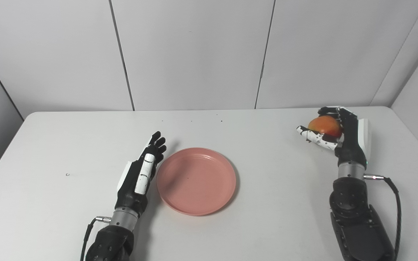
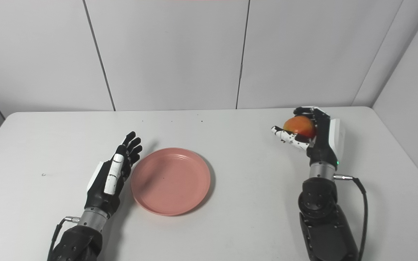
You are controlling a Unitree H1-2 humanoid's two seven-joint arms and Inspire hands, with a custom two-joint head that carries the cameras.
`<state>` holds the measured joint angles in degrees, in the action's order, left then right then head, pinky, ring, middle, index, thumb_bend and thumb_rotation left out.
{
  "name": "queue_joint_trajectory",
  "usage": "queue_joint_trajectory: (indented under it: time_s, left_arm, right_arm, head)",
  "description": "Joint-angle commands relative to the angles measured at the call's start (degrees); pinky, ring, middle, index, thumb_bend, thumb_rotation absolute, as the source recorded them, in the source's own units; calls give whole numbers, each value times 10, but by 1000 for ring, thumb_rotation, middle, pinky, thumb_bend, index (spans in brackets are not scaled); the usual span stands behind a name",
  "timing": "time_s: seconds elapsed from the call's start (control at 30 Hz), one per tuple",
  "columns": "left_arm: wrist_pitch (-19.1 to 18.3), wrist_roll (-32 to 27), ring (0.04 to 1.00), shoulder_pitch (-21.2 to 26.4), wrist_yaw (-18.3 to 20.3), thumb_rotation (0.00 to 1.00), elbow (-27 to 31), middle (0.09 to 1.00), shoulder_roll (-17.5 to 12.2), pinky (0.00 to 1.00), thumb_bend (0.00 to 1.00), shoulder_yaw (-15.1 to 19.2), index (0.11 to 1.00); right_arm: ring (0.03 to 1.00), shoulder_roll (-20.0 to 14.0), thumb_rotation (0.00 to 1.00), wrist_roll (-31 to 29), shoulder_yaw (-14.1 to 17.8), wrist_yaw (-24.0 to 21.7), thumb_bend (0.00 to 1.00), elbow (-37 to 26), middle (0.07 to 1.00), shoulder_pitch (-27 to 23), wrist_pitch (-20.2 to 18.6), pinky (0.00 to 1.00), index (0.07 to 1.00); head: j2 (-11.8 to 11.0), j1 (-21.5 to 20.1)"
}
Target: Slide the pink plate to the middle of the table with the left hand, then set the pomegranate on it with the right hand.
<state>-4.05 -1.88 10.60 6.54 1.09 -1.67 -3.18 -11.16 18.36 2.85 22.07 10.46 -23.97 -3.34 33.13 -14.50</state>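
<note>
Left hand (image 1: pixel 140 173) lies edge-on w/ fingers straight and apart, holding nothing, palm side turned toward the plate (image 1: pixel 196 180), which sits just beside it on its inner side. Can't tell if fingers actually touch the rim; looks v. close or grazing. That flat, blade-like pose suits a sideways push, not a grasp, so the hand reads as a pusher parked at the rim. Plate is roughly mid-table (image 1: pixel 267 203) already, so the slide step looks about done, as a judgement.

Right hand (image 1: pixel 339 132) is closed round the pomegranate (image 1: pixel 324 125), fingers curled over the top and far side, thumb under the near side. Fruit looks lifted off the table, cupped w/ palm facing inward toward the plate, prob. so it can be carried across and lowered w/o rolling out. Plate is well apart from this hand, off to its inner side and nearer the robot.

Materials: plate is round, shallow, matte pink, prob. plastic, low raised lip w/ faint concentric rings inside; should slide easily on the smooth white top. Pomegranate is round, smooth-skinned, orange-red w/ a paler yellow patch, firm-looking. Hands are black w/ white plates; the thumb on the right one is white w/ black specks.

Next, likely: carry the fruit over the plate centre, set down gently since a round thing may roll.
</note>
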Motion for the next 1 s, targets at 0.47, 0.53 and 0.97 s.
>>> queue_joint_trajectory:
  time_s: [0.47, 0.53, 0.97]
  left_arm:
    - [-16, 20, 942, 0, -12, 1000, 40, 943, 9, 958, 581, -6, 936]
    - [-20, 23, 938, 0, -16, 1000, 42, 941, 12, 952, 586, -6, 933]
    - [-44, 36, 949, 3, -21, 1000, 51, 950, 12, 961, 558, -14, 947]
  right_arm:
    - [398, 39, 0, 5, -36, -78, 511, -130, 513, 29, 10, 350, 521]
    - [402, 44, 0, 4, -41, -84, 511, -134, 515, 32, 13, 360, 516]
    - [413, 76, 0, 11, -98, -121, 512, -156, 498, 39, 39, 391, 525]
  head:
    - [-1, 40]
    - [1, 44]
    - [7, 68]
